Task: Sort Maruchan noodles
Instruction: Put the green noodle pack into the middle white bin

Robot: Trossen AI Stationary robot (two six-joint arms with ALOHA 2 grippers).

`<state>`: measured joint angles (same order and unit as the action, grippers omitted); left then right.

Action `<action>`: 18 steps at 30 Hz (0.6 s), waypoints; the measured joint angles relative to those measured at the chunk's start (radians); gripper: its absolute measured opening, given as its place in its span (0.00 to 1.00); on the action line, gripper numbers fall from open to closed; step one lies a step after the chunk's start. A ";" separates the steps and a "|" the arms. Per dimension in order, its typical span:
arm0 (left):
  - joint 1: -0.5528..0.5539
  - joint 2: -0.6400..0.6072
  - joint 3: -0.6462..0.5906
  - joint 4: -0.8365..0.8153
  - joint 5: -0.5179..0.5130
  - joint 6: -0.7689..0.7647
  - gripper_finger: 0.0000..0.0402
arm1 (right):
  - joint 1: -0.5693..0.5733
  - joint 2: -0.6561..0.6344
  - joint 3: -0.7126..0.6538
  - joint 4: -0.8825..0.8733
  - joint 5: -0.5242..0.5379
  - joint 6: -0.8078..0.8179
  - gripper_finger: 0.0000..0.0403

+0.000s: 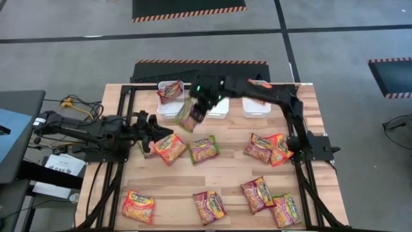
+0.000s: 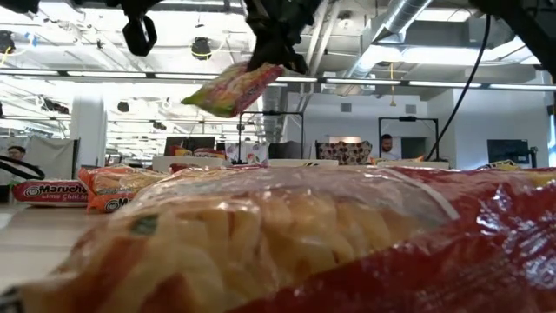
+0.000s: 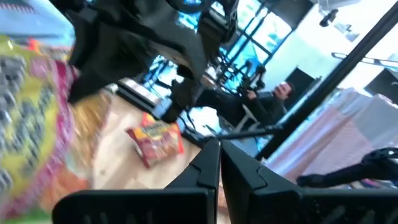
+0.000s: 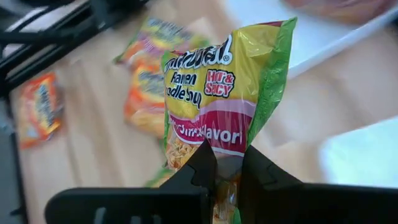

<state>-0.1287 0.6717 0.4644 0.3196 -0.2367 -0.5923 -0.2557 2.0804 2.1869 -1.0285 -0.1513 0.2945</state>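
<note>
A: What do we find in the three white rectangular bins (image 1: 212, 109)?
B: We see one packet (image 1: 170, 91) in the leftmost and one in the rightmost; the middle's contents are hidden.
A: And elsewhere?
B: We count nine flat crinkly packets on the wooden table (image 1: 232, 171). Beside the leftmost bin, the right gripper (image 1: 198, 109) pinches a green-edged packet (image 4: 227, 93). Above the table's left part, the left gripper (image 3: 219, 163) is closed, empty.

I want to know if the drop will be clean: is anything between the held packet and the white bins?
Nothing visible. The right gripper holds the green-edged packet in the air, clear of the table, beside the bins. The nearest bin already holds one packet; the left gripper waits off to the side.
</note>
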 joint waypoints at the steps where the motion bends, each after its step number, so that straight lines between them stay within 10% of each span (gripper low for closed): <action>1: 0.010 -0.005 0.000 0.000 0.000 0.010 0.00 | -0.025 0.000 0.014 -0.020 0.000 -0.021 0.13; 18: 0.230 -0.020 0.000 -0.032 -0.014 0.032 0.00 | -0.327 -0.077 -0.053 -0.108 0.046 -0.192 0.13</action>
<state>0.1018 0.6514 0.4644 0.2874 -0.2512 -0.5607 -0.5830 2.0034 2.1340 -1.1366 -0.1051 0.1028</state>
